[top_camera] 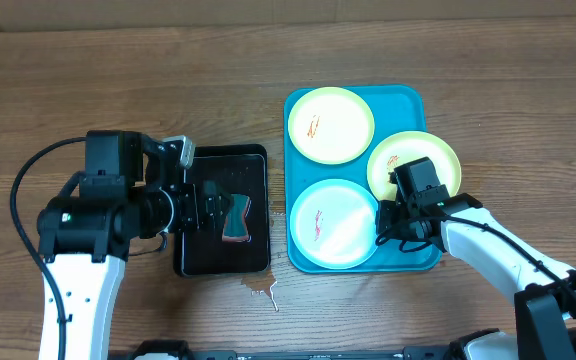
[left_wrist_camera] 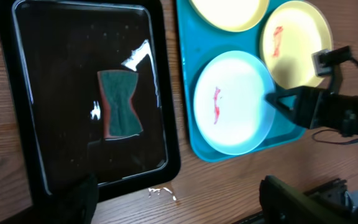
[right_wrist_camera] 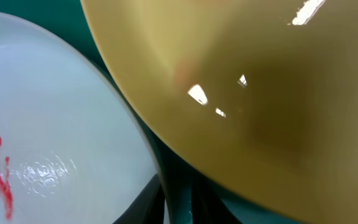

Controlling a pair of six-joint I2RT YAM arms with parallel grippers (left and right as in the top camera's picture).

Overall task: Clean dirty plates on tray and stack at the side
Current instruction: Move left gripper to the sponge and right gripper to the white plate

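Observation:
The turquoise tray (top_camera: 408, 100) holds all three plates. A pale yellow plate (top_camera: 330, 124) with an orange smear lies at the far left of the tray. A second yellow plate (top_camera: 414, 165) lies at the right and fills the right wrist view (right_wrist_camera: 260, 81). The light blue plate (top_camera: 335, 225) with red smears lies flat at the near end. My right gripper (top_camera: 381, 222) straddles its right rim (right_wrist_camera: 73, 124), with the fingers (right_wrist_camera: 178, 196) close together on it. My left gripper (left_wrist_camera: 179, 205) is wide open and empty above the black tray (top_camera: 223, 152).
A green and red sponge (top_camera: 236, 218) lies wet in the black tray, also in the left wrist view (left_wrist_camera: 120, 102). A small puddle (top_camera: 261, 290) sits on the wooden table in front of the black tray. The two trays stand close together.

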